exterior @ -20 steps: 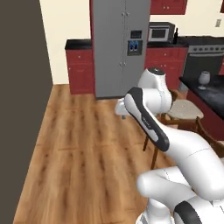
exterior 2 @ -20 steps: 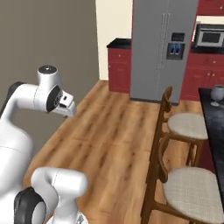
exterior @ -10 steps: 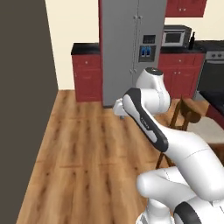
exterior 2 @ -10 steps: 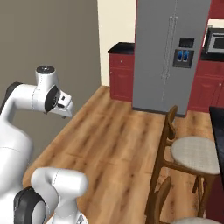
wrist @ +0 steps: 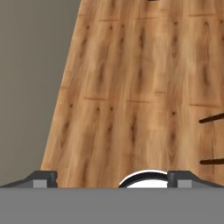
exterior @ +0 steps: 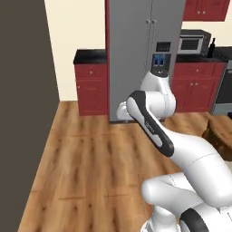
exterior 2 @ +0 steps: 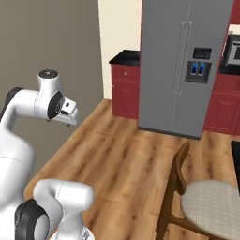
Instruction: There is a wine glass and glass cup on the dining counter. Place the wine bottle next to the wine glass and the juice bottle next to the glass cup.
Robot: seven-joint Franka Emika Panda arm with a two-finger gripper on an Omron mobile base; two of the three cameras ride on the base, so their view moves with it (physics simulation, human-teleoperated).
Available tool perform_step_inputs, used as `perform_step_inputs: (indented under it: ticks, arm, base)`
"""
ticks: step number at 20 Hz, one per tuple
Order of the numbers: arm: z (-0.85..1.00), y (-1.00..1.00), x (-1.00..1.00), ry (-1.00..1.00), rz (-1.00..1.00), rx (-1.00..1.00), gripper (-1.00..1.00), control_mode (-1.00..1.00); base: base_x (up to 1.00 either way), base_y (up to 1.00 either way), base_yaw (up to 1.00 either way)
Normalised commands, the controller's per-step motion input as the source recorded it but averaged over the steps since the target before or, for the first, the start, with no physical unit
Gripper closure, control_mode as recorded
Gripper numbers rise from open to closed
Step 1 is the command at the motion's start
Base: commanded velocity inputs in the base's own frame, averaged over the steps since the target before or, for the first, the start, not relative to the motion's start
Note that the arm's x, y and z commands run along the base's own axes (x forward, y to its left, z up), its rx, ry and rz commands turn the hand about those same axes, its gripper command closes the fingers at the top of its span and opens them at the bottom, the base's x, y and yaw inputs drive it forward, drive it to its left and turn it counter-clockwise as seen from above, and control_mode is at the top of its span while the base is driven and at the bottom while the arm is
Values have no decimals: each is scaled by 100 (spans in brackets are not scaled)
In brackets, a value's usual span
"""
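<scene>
My gripper hangs over bare wooden floor, its two dark fingertips wide apart with nothing between them, so it is open. From the right base view the gripper sits at the end of the folded arm, far left. A slim dark bottle, likely the wine bottle, stands on the far wall counter beside the microwave. A black sliver of the dining counter shows at the right edge. The wine glass, the glass cup and the juice bottle are out of view.
A grey fridge stands ahead between red cabinets. A wooden stool with a padded seat is at lower right. A dark wall closes the left side.
The whole picture has shifted, so the base has moved: the fridge is nearer and the dining counter has slid off to the right. The arm's pose and the open gripper are unchanged.
</scene>
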Motion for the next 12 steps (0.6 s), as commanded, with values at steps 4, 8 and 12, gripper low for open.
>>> perform_step_inputs:
  ticks: [4,8,12]
  arm:
    - [0,0,0,0,0,0,-100,100]
    - [0,0,0,0,0,0,-100,100]
    - [0,0,0,0,0,0,-100,100]
  base:
    - [94,0,0]
    - [90,-1,0]
    - [84,-5,0]
